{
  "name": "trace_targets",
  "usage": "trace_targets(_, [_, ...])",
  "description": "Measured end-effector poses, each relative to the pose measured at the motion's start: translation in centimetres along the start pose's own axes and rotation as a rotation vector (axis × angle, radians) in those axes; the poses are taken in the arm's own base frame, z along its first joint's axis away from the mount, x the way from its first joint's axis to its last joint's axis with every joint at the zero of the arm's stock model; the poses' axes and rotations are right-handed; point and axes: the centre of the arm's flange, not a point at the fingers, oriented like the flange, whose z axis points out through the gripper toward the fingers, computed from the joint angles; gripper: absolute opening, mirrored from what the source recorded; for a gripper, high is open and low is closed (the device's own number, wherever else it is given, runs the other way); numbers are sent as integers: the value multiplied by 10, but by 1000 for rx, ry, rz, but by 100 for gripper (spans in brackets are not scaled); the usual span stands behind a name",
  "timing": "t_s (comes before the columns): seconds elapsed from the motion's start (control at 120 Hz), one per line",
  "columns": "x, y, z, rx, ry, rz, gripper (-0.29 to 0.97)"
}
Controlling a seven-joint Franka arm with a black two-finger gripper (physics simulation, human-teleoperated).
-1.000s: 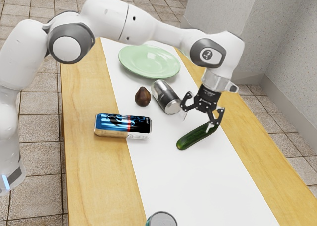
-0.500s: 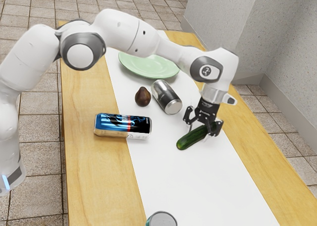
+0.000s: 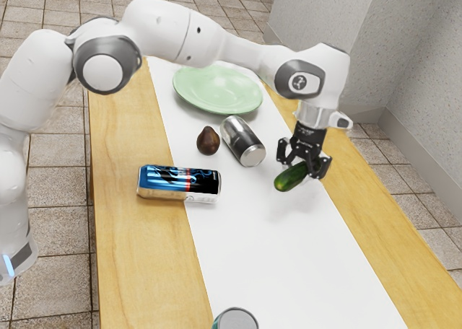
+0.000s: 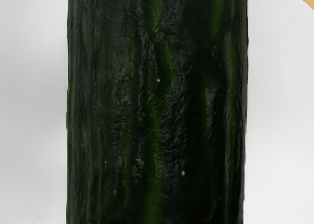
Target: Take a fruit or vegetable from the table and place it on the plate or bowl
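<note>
Cucumber [image 3: 290, 177] is clamped between the black fingers [image 3: 284, 154], tilted, its lower end jutting out past them and clear of the tabletop [image 3: 130, 242]. The arm arches in from the exterior view's left, with the wrist pointing straight down. A green plate [image 3: 216, 89] lies well apart from the fingers.

Probably home kitchen or dining corner, though little of room is in sight. Beige tiled floor [image 3: 58, 163], grey plastered walls [image 3: 404, 47], pale skirting board [image 3: 426, 156]. Wooden table [image 3: 137, 257] under white runner [image 3: 289, 271]. Household stuff about: green plate [image 3: 209, 87], blue drink can [image 3: 178, 183], steel tin can [image 3: 242, 140], small brown fruit [image 3: 208, 140], cucumber [image 3: 291, 177].
</note>
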Motion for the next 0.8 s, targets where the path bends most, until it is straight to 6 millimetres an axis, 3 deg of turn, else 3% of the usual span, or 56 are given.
trace_targets(0.075, [-30,-19,-91,-25,153,-17,19])
trace_targets(0.117, [-47,-43,-132,-31,220,-45,19])
trace_targets(0.158, [-61,-77,-161,-31,264,-96,19])
trace_targets(0.208, [-70,-123,-177,-24,287,-175,18])
trace_targets(0.258, [-65,-166,-182,-18,293,-265,18])
trace_targets(0.358, [-35,-262,-177,-21,263,-478,17])
trace_targets(0.425, [-20,-303,-173,-27,247,-571,18])
trace_targets(0.483, [-5,-320,-167,-29,232,-611,18])
trace_targets(0.675, [40,-345,-148,-42,207,-672,17])
trace_targets(0.8, [70,-385,-146,-58,212,-737,17])
